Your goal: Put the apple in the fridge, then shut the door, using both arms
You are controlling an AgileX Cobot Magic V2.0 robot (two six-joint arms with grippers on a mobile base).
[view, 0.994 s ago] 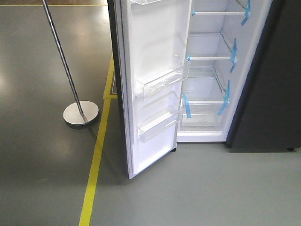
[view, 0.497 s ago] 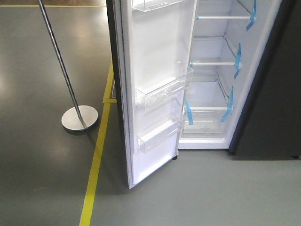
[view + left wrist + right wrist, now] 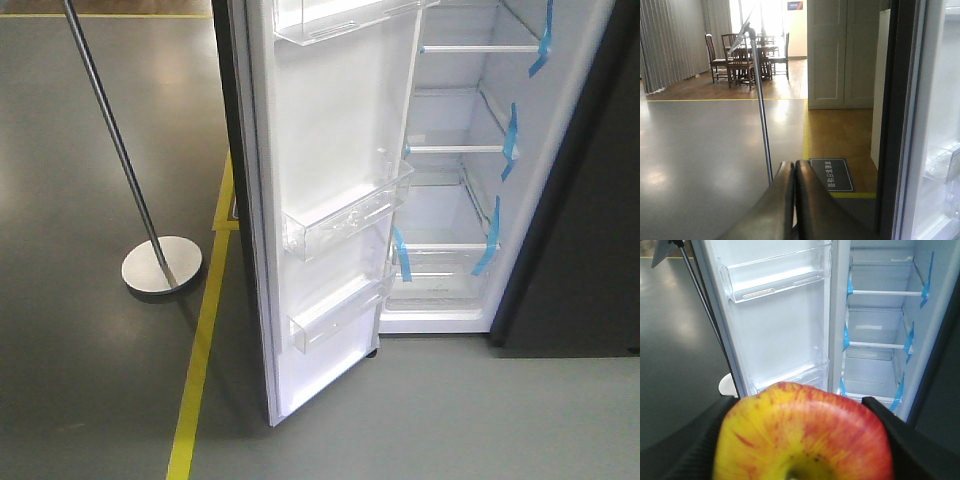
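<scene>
The right tool (image 3: 799,412) had the apple (image 3: 805,440) clamped between its two black fingers, held up in front of the fridge (image 3: 445,120) and outside it, on no shelf. The door (image 3: 330,130) stood wide open, its clear bins showing. The left tool (image 3: 792,175) was pinched tight, fingers pressed together, near the door's dark edge. A metal pole (image 3: 112,150) stood on the floor to the left.

Smooth-skinned red-and-yellow round apple (image 3: 805,435); clear glossy plastic door bins (image 3: 345,215); slim shiny metal pole (image 3: 117,140); smooth, faintly reflective grey floor (image 3: 80,380).
</scene>
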